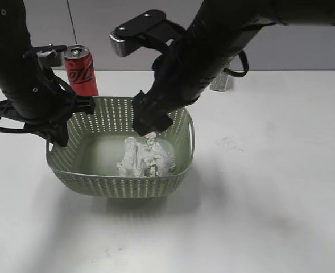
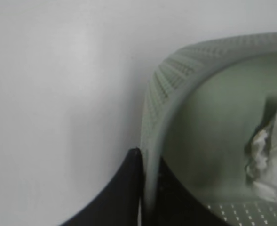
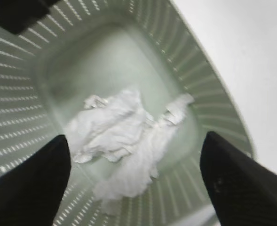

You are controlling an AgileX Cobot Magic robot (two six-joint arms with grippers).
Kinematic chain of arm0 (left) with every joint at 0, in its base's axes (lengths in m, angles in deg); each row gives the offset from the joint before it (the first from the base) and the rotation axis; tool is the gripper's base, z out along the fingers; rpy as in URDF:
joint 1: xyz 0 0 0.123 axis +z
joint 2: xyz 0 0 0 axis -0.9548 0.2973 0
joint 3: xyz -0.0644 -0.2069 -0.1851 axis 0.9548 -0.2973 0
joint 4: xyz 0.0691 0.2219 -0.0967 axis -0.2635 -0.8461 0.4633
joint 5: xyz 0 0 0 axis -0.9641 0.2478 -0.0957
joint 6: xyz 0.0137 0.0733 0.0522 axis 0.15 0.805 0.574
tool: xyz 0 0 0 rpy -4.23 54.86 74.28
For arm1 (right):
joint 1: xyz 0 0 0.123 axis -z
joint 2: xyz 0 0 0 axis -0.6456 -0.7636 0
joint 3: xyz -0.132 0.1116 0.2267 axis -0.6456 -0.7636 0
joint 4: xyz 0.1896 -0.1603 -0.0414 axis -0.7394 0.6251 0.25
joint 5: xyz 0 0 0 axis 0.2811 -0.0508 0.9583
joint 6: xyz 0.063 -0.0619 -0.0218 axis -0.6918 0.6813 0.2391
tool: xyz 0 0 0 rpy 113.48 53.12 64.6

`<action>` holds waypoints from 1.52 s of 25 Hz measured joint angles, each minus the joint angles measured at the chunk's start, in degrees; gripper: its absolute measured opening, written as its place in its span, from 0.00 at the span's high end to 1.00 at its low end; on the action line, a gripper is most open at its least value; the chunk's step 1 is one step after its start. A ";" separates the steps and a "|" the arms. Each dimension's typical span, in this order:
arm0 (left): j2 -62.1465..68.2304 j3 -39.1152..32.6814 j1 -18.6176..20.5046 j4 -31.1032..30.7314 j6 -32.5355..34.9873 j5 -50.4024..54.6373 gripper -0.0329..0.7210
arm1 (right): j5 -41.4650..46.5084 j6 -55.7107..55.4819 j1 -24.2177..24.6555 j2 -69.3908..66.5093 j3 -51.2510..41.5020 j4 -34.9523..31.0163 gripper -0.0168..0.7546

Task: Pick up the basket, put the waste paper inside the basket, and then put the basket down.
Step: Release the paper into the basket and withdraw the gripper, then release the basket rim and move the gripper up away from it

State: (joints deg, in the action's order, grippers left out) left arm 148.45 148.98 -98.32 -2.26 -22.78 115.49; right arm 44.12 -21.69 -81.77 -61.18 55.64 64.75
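Observation:
The pale sage-green basket is near the middle of the white table, with its left rim between my left gripper's jaws. It also shows in the left wrist view and the right wrist view. Crumpled white waste paper lies inside the basket, seen too in the right wrist view and at the right edge of the left wrist view. My left gripper is shut on the basket's left rim. My right gripper is open and empty, hanging over the paper inside the basket.
A red cola can stands behind the basket's left rear corner. A small grey-white carton stands at the back, mostly hidden by my right arm. The white table stretches bare to the right and front.

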 joint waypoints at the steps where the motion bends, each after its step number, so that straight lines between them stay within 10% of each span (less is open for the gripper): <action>1: 0.00 0.00 0.00 0.16 0.00 -0.07 0.95 | 0.89 -2.38 0.40 0.71 0.00 3.08 0.13; 15: 6.01 7.06 -0.91 5.44 0.25 -3.42 0.95 | 4.40 -5.41 33.17 24.32 -10.46 8.49 0.21; 26: 16.64 16.62 -6.74 5.68 2.18 -2.57 0.92 | 3.54 -9.35 35.83 59.69 -40.16 8.18 0.21; 38: 16.55 16.95 -6.58 5.68 5.41 -1.74 0.10 | 17.34 -24.91 35.83 93.64 -51.84 18.69 0.21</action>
State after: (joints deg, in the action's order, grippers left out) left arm 165.00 165.93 -104.90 3.42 -17.37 113.75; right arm 61.45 -46.60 -45.95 32.46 3.79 83.45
